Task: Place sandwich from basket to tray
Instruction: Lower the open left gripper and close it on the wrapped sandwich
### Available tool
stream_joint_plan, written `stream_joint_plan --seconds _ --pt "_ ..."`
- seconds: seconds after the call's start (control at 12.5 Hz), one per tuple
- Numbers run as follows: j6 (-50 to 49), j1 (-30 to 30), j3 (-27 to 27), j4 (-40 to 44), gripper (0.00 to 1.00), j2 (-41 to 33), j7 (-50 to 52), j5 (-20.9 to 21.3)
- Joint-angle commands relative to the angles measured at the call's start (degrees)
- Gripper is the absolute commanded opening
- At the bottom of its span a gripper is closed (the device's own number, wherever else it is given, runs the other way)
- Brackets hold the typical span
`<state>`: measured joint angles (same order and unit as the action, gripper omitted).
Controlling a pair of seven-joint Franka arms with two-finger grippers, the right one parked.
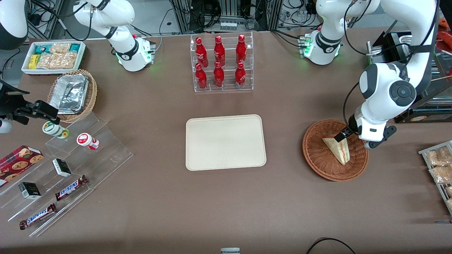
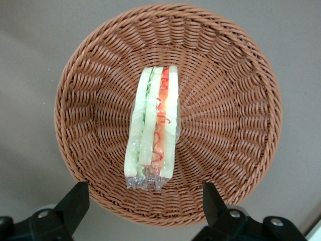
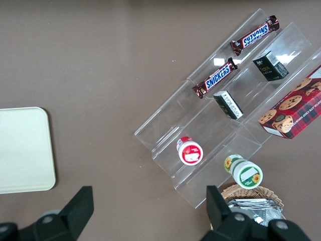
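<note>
Surface: a brown table [image 1: 226, 204] in a lab, with cable racks along its edge farthest from the front camera.
Sandwich: the sandwich [image 1: 337, 149] is a clear-wrapped triangular wedge lying in the basket; the wrist view shows its layered edge [image 2: 153, 128], with green filling on one side and red and yellowish on the other.
Basket: the reddish-brown wicker basket [image 1: 319, 155] stands toward the working arm's end of the table, about 3 o'clock from the tray in the front view and well apart from it.
Gripper: the left gripper [image 2: 145, 201] hangs well above the basket's rim, over the sandwich's end farther from the front camera. Its fingers [image 2: 75, 203] are spread wide, wider than the sandwich, and hold nothing. In the front view one dark fingertip [image 1: 342, 135] overlaps the top of the wedge, but does not touch it.
Tray: the cream-beige tray [image 1: 226, 141] lies flat at the table's middle.
Bottle rack: a clear rack of six red bottles [image 1: 221, 63] stands at 12 o'clock from the tray.
Parked arm's end: a tan basket of foil containers [image 1: 72, 94], a white bin of snack packets [image 1: 53, 56], and stepped clear shelves with two Snickers bars [image 1: 70, 187], small dark boxes [image 1: 61, 167], two small cups [image 1: 87, 140] and a cookie box [image 1: 19, 159].
</note>
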<state>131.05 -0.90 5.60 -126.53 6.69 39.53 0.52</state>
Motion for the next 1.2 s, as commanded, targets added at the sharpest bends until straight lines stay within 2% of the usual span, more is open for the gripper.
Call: stream_joint_plan --seconds 0.0,0.64,1.04,1.12 --pt "1.2 0.8 -0.5 0.2 1.0 1.5 1.6 0.2" --pt "6.7 0.8 -0.5 0.4 1.0 6.9 1.0 1.1" --pt "8.3 0.6 -0.6 0.4 1.0 9.2 1.0 3.3" --pt "8.2 0.6 -0.6 0.4 0.87 9.2 1.0 3.3"
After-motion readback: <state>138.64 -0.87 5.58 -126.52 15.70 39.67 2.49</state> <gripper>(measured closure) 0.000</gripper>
